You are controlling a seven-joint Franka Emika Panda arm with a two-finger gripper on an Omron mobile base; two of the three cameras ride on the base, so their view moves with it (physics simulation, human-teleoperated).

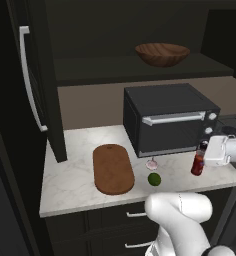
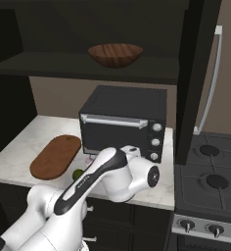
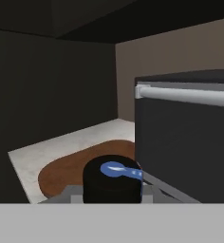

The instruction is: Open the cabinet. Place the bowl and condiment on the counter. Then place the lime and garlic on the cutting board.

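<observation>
Your gripper point(image 1: 204, 156) sits at the right end of the counter point(image 1: 75, 170), its jaws drawn in narrow around the neck of the condiment point(image 1: 198, 163), just under the black cap; in the hand view that cap point(image 3: 112, 178) sits right between the fingertips, so you have hold of the bottle; its base looks to be at or just above the stone, and you cannot tell which. The bottle stands upright, in front of the right corner of the black toaster oven point(image 1: 167, 117).

The cabinet is open, with its left door point(image 1: 37, 80) swung out and its right door point(image 2: 198, 73) likewise; the bowl point(image 1: 162, 53) rests on the dark shelf inside, above the oven.

The cutting board point(image 1: 113, 168) lies flat on the counter, left of the oven; the garlic point(image 1: 151, 163) sits on the stone just off the oven's front left corner, near the board's right edge; the lime point(image 1: 154, 179) lies just in front of the garlic, also on the stone, beside the board and not on it.
</observation>
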